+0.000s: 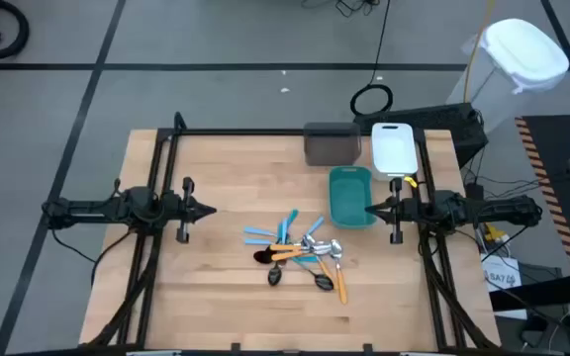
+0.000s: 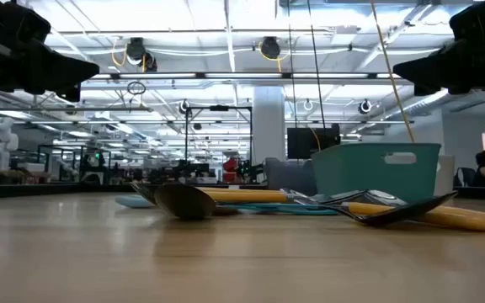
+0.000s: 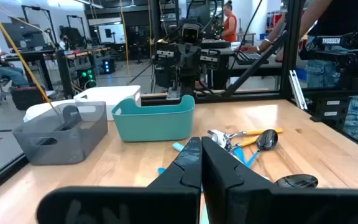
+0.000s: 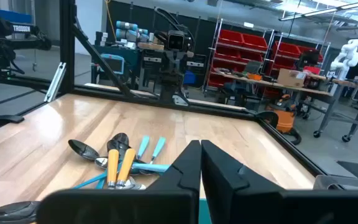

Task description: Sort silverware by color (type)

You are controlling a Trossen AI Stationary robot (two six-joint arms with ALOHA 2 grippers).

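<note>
High view: silverware point(image 1: 300, 259) heaped mid-table, closed empty left tool point(image 1: 209, 210) and right tool point(image 1: 372, 210) well apart beside it.

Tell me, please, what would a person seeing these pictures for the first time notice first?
First, the mixed pile of silverware in the middle of the wooden table: light-blue, orange and black pieces lying across each other, none sorted yet. Next, the teal bin just beside the right gripper, with a gray bin and a white bin behind it. The left gripper waits opposite, jaws shut.
</note>
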